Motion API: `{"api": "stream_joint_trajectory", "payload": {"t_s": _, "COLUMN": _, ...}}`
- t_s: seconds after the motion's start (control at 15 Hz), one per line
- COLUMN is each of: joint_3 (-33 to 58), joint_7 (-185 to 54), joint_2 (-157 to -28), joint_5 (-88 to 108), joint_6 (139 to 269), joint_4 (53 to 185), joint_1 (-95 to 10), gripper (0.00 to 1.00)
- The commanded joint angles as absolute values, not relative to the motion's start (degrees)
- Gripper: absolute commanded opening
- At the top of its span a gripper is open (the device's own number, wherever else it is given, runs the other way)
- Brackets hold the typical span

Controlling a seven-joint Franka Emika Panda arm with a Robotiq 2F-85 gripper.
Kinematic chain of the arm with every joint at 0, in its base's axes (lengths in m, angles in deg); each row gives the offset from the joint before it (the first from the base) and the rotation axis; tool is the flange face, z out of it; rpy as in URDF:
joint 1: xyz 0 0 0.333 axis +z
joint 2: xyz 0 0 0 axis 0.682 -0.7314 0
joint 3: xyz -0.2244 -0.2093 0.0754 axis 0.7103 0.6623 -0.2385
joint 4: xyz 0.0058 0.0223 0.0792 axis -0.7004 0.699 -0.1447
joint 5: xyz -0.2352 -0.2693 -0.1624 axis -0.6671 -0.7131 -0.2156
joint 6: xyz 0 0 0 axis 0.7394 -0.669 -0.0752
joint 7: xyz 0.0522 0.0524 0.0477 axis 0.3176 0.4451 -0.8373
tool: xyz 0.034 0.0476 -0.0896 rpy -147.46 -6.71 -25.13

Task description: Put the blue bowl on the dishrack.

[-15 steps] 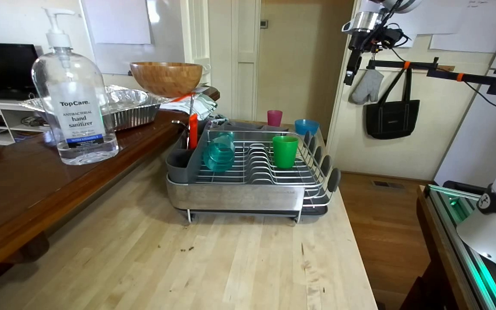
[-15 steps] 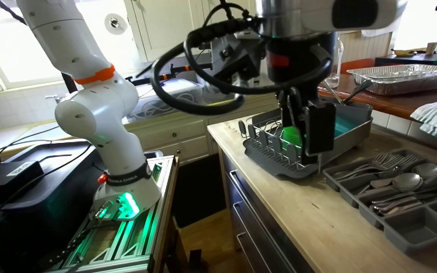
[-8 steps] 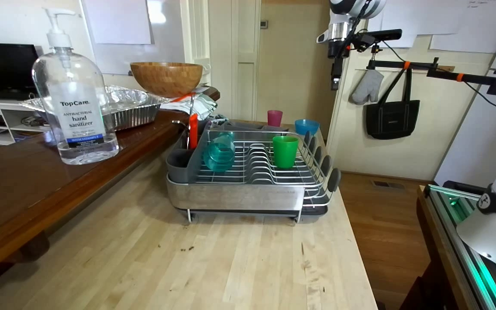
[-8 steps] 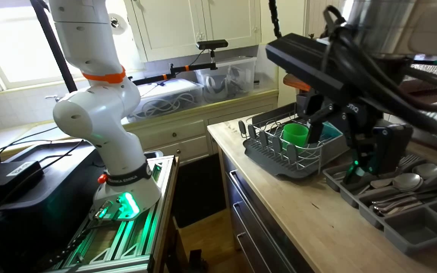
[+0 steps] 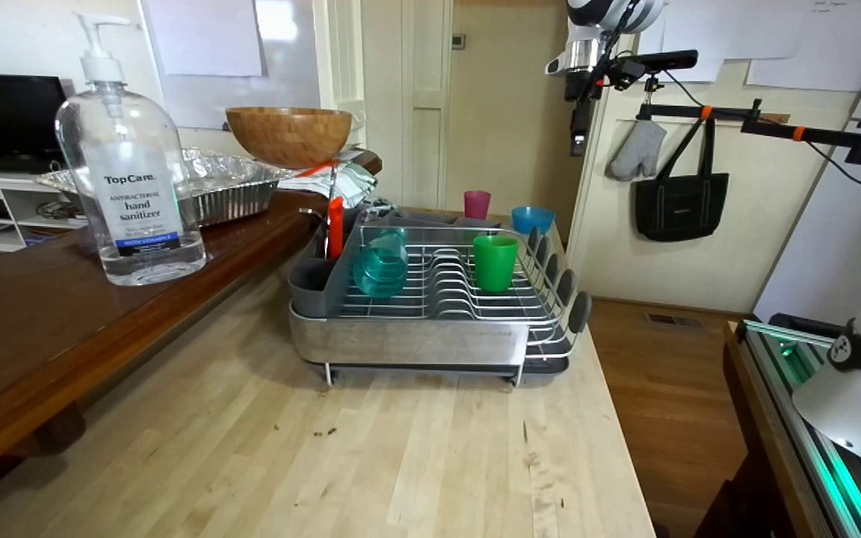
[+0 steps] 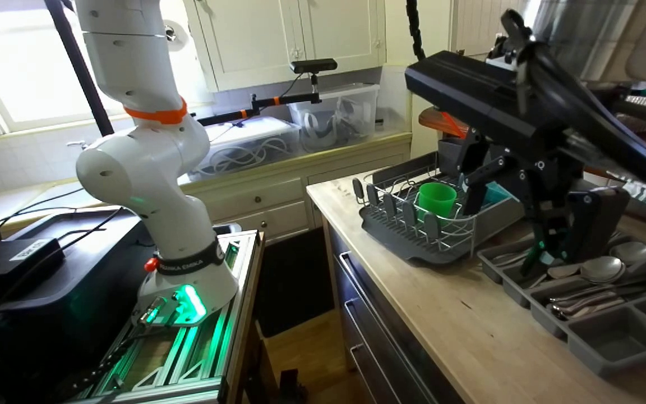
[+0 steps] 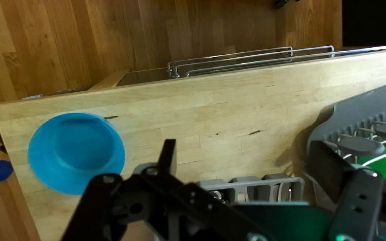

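The blue bowl (image 7: 77, 154) stands upright on the wooden table in the wrist view, near a corner at the left. It also shows in an exterior view (image 5: 532, 219), beyond the rack; the other outside camera does not show it. The silver wire dishrack (image 5: 408, 344) with its dark tray stands on the table; it shows in an exterior view (image 6: 413, 241) and at the right of the wrist view (image 7: 374, 97). My gripper (image 7: 245, 150) is open and empty above the table, between bowl and rack. It shows in both exterior views (image 5: 578, 146) (image 6: 530, 219).
A green cup (image 5: 495, 263) and a teal cup (image 5: 380, 265) are in the rack. A pink cup (image 5: 477, 204) stands beyond it. A grey cutlery tray (image 6: 609, 342) lies beside the rack. A raised counter with a sanitizer bottle (image 5: 139, 202) runs alongside.
Over the last second my gripper has turned, and moved a little down and toward the cutlery tray. It has moved only slightly in the last half second.
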State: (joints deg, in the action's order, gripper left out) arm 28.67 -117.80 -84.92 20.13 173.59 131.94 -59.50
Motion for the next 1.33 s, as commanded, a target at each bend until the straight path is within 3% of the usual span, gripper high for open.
{"api": "stream_joint_trajectory", "payload": {"t_s": 0.0, "joint_3": 26.6, "joint_7": -124.3, "joint_2": -89.4, "joint_5": 20.1, "joint_6": 171.4, "joint_4": 128.2, "joint_1": -62.6, "gripper": 1.00}}
{"api": "stream_joint_trajectory", "payload": {"t_s": 0.4, "joint_3": 24.1, "joint_7": -124.4, "joint_2": -101.2, "joint_5": 20.4, "joint_6": 176.9, "joint_4": 120.4, "joint_1": -65.4, "gripper": 1.00}}
{"api": "stream_joint_trajectory", "payload": {"t_s": 1.27, "joint_3": 19.5, "joint_7": -116.1, "joint_2": -119.4, "joint_5": 18.0, "joint_6": 175.9, "joint_4": 103.0, "joint_1": -69.8, "gripper": 1.00}}
